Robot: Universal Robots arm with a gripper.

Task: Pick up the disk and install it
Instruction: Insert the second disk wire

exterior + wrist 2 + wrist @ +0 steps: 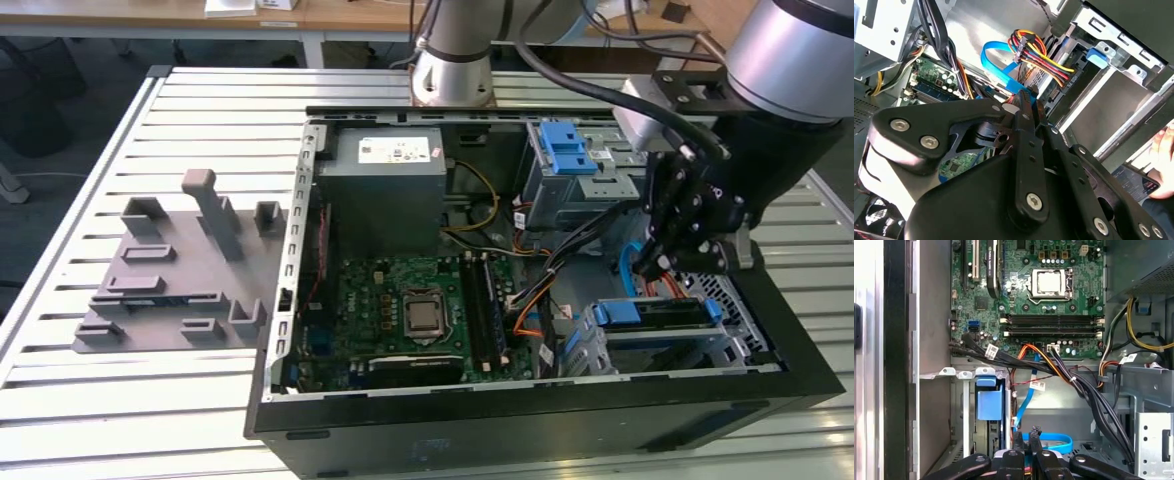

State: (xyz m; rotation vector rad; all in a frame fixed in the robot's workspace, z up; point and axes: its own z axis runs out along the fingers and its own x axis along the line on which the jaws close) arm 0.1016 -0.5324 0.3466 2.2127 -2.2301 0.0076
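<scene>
The disk [657,313] lies flat in the metal drive cage at the case's front corner, on the exterior view's right, with its blue carrier frame showing. The first wrist view shows the carrier's blue tab [990,402] at the mouth of the cage. In the second wrist view, the disk's connector end [1070,80] has a red, yellow and black cable bundle against it. My gripper [665,262] hangs just above and behind the cage, over a blue flat cable [1051,444]. In both wrist views the fingers stand nearly shut with the blue flat cable between them [1024,100] [1026,437].
The open computer case [534,425] lies on a slatted metal table. Inside it are the motherboard [400,310], a grey power supply box [387,175], a blue ridged latch [567,150] on the upper bay, and loose cables. A grey fixture [174,280] stands at the exterior view's left. A hand [1166,165] shows beside the case.
</scene>
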